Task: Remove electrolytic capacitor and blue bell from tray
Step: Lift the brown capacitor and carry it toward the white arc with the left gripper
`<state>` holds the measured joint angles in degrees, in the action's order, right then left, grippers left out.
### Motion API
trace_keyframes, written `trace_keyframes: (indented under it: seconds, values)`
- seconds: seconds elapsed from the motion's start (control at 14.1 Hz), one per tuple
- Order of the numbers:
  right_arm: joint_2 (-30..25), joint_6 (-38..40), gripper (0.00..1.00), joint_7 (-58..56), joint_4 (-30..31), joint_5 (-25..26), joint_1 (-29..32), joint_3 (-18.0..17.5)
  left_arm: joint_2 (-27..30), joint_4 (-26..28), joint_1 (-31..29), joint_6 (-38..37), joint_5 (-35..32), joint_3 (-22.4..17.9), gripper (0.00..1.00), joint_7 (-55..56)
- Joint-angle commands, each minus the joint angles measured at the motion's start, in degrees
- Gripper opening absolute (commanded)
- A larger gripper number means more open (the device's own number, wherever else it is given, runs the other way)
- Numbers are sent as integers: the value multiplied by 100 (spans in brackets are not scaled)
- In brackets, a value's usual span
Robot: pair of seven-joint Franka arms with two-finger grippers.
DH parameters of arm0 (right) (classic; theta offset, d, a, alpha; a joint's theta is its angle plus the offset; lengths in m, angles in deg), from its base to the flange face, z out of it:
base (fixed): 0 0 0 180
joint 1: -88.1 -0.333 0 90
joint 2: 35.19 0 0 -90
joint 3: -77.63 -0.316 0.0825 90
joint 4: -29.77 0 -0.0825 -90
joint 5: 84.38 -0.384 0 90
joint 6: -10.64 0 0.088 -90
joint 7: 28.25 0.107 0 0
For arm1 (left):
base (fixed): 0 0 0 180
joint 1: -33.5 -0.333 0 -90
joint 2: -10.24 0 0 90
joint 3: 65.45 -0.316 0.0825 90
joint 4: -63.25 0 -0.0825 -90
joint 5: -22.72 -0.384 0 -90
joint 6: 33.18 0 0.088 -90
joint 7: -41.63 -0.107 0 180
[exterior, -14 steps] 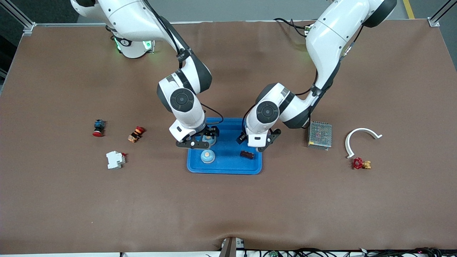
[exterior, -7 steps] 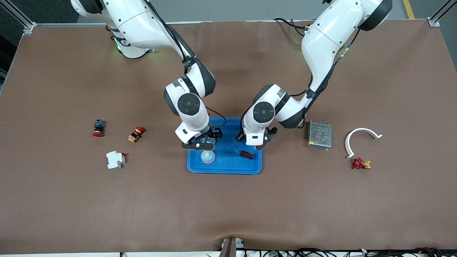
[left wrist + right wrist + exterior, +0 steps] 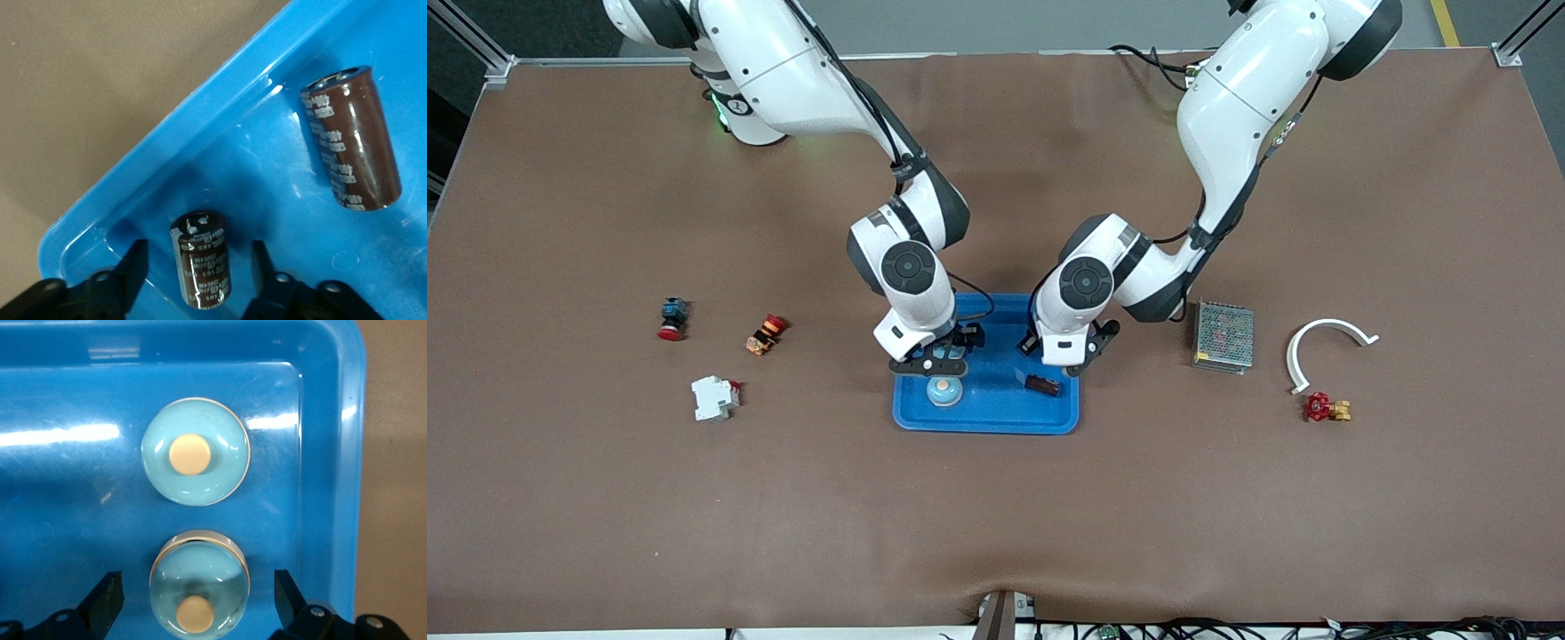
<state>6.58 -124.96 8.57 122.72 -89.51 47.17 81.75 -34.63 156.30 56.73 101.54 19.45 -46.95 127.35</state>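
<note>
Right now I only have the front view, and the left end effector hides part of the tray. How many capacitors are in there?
Observer: Two. The left wrist view shows one capacitor between the open fingers of the left end effector, and a second capacitor beside it. Both are in the blue tray.
Operator: Fingers touching it?
Observer: No, a gap shows on each side.
Operator: And the right arm?
Observer: The right end effector is open around one bell, not touching it. A second bell sits beside that one in the same tray.
</note>
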Motion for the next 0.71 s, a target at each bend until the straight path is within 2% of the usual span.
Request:
trace_keyframes:
  seconds: [0.0,0.07,0.21,0.64]
  values:
    - [68,-63,100,10,-40,100,-82,63,-40,-7,14,64,-139,-13,45,120]
    - [94,-89,100,10,-40,100,-82,63,-40,-7,32,55,-139,-13,35,111]
    - [129,-90,100,10,-31,92,-160,63,47,-7,23,-23,-173,-40,0,93]
    - [156,-98,100,10,-4,92,-170,63,890,-68,-213,-866,-226,-57,0,-12]
